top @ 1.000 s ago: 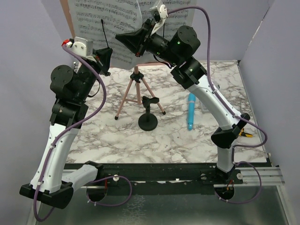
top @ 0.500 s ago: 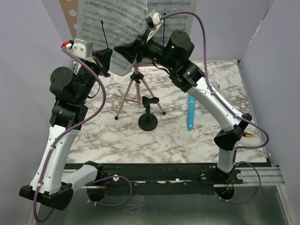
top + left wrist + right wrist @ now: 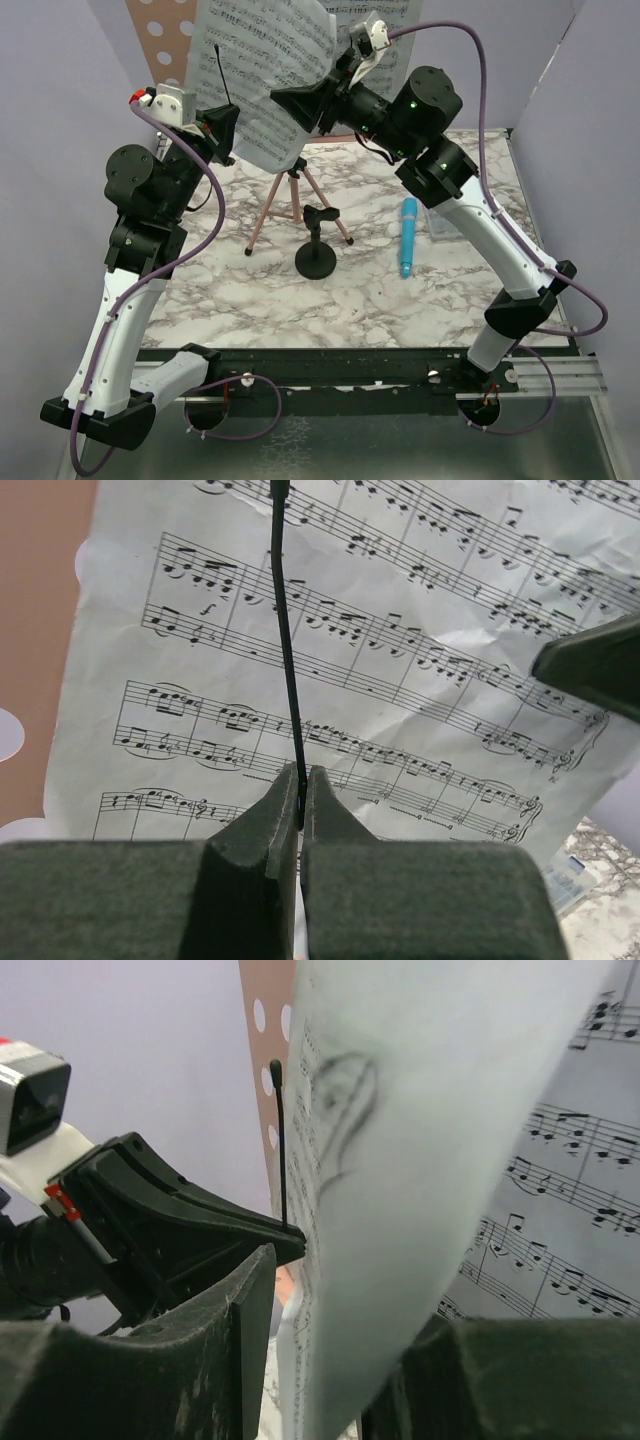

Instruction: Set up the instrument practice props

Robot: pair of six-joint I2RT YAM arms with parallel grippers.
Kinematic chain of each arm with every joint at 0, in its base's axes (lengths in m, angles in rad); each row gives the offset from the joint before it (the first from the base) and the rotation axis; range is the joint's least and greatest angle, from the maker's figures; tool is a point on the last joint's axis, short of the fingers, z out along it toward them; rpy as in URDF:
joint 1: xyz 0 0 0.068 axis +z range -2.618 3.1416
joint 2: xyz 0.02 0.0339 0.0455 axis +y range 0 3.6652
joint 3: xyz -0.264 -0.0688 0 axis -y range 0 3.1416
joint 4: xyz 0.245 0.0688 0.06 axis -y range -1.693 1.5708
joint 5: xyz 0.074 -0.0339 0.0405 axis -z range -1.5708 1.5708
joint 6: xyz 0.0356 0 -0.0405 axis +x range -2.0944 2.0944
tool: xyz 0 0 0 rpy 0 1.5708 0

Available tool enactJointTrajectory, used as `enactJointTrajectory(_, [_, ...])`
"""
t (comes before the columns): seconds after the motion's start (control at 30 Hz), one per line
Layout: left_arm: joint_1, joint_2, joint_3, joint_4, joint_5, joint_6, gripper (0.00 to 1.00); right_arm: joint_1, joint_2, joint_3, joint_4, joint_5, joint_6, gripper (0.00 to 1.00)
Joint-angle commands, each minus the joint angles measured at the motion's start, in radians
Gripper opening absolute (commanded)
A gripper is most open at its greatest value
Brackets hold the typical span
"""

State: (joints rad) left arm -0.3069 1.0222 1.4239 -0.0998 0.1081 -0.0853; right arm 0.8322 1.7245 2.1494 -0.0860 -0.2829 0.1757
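Left wrist view: the left claw is clenched on a thin black wire, seemingly holding it clear of the sheet-music page just behind. Rightward, the right claw gapes around the page, likely seating it.

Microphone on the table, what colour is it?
The microphone is bright blue. It shows best in the top external view.
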Motion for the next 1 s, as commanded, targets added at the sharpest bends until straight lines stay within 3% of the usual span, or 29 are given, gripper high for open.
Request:
enactJointTrajectory(0.0, [0.006, -0.020, -0.008, -0.004, 0.010, 0.013, 0.00, 0.007, -0.026, -0.008, -0.058, 0.062, -0.041, 0.32])
enactJointTrajectory(0.17, [0.006, -0.019, -0.008, -0.004, 0.023, 0.009, 0.00, 0.008, 0.014, 0.067, -0.088, 0.049, -0.081, 0.12])
enactJointTrajectory(0.37, [0.005, -0.017, -0.005, -0.002, 0.058, 0.016, 0.00, 0.008, 0.095, 0.197, -0.132, 0.005, -0.115, 0.01])
enactJointTrajectory(0.6, [0.005, -0.010, 0.004, -0.002, 0.135, 0.018, 0.00, 0.008, 0.157, 0.264, -0.099, -0.077, -0.074, 0.01])
enactJointTrajectory(0.93, [0.005, -0.017, -0.015, 0.008, 0.162, 0.014, 0.00, 0.011, 0.203, 0.285, -0.066, -0.120, 0.017, 0.14])
enactJointTrajectory(0.97, [0.005, -0.019, -0.016, 0.011, 0.156, 0.014, 0.06, 0.011, 0.200, 0.276, -0.064, -0.122, 0.021, 0.17])
